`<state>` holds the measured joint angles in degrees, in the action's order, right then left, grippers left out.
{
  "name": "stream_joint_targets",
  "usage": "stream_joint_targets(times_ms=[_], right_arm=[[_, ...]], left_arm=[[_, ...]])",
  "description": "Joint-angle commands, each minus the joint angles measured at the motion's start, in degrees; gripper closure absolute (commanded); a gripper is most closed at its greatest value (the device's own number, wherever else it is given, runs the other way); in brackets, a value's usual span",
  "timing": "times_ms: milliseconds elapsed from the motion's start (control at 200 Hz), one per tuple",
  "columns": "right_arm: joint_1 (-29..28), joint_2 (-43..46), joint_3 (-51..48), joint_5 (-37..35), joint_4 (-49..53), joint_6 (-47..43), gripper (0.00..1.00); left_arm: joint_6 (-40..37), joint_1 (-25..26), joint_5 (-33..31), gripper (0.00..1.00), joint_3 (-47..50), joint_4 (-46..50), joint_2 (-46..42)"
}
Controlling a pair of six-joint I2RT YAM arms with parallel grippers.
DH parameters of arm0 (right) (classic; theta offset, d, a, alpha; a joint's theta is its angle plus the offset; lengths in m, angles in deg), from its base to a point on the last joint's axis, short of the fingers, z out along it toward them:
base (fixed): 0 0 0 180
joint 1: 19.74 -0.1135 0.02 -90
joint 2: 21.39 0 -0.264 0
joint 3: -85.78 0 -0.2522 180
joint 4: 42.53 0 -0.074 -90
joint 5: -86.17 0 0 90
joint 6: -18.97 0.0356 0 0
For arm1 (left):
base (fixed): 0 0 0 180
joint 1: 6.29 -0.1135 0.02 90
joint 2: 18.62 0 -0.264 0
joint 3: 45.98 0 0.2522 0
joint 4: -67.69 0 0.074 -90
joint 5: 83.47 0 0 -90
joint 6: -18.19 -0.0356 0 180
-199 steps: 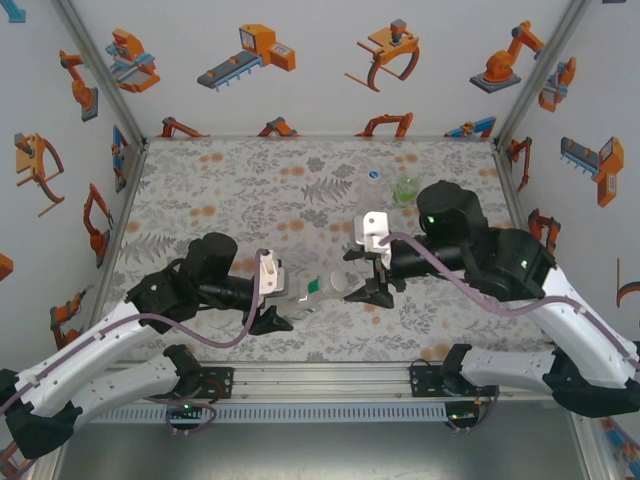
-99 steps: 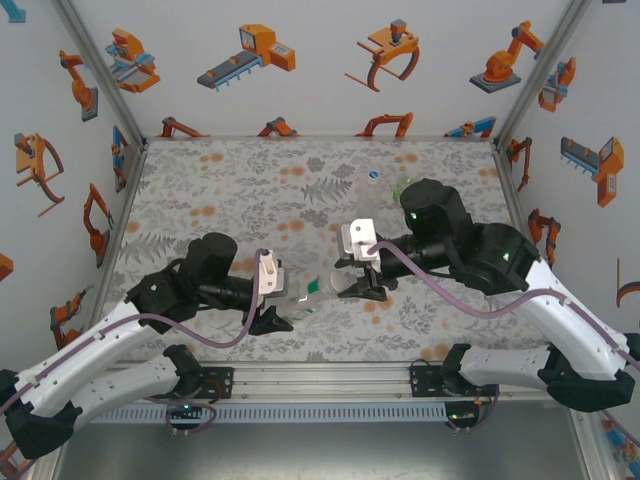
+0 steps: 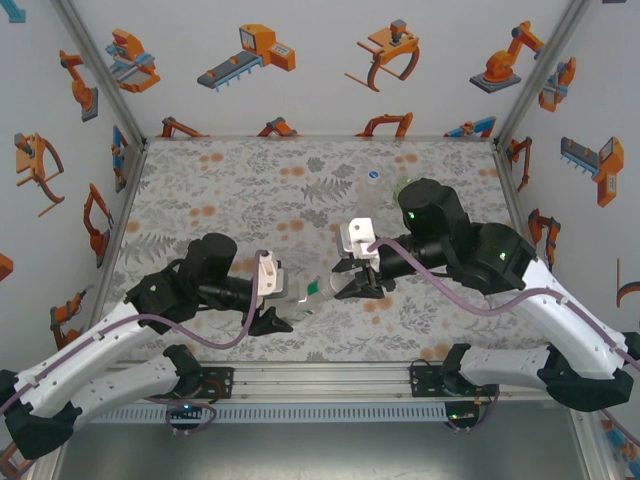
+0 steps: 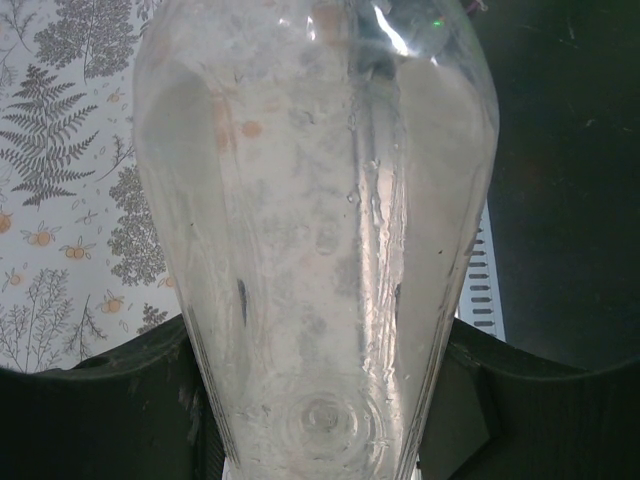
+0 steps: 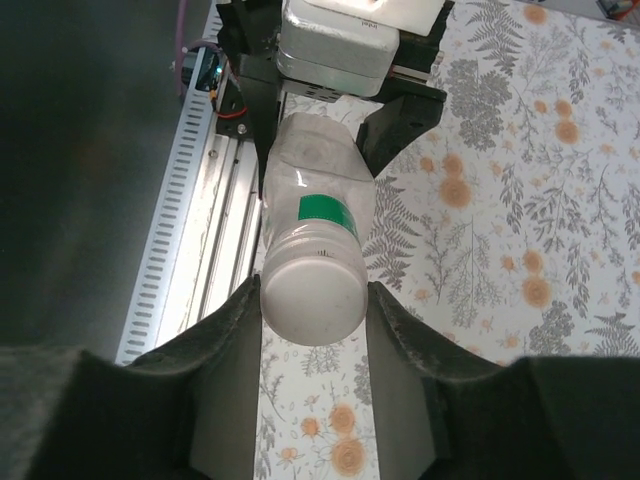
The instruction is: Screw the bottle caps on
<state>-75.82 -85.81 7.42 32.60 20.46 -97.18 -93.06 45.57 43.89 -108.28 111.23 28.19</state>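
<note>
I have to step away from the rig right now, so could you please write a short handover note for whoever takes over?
Left hand: shut on the labelled bottle, held tilted above the table.
Right hand: shut on the white cap at that bottle's mouth.
Two more bottles stand far right: a clear bottle and a green-labelled bottle; caps unclear.
Done: cap is at the mouth. Left: twist it tight, then check the other two.

Held bottle (image 4: pixel 320 250) neck cut by left wrist view's top edge, cap (image 5: pixel 312 290) threads hidden, green bottle (image 3: pixel 403 184) half behind right arm (image 3: pixel 470 250)
</note>
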Motion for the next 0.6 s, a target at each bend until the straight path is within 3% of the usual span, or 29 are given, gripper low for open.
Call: stream_joint_targets(times_ms=[0, 100, 250, 416, 596], right_arm=[[-0.11, 0.34, -1.79, 1.11, -2.81, 6.10, 0.74], [-0.17, 1.91, -4.58, 0.30, -6.40, 14.61, 0.85], [-0.13, 4.82, -10.41, -3.45, -14.44, 34.18, 1.00], [-0.19, 6.84, -15.19, -12.21, -20.10, 59.99, 1.00], [-0.16, 6.86, -15.88, -19.25, -15.02, 81.87, 1.00]], left_arm=[[-0.36, 0.26, 1.02, 1.00, -0.73, -0.78, -0.91], [-0.37, 0.26, 0.96, 1.00, -0.60, -0.69, -1.26], [-0.19, 0.26, 0.72, 1.00, -0.43, -0.86, -1.29], [-0.28, 0.26, 0.25, 1.00, -0.33, -0.86, -1.52], [-0.19, 0.27, -1.21, 1.00, -0.16, -1.22, -1.67]])
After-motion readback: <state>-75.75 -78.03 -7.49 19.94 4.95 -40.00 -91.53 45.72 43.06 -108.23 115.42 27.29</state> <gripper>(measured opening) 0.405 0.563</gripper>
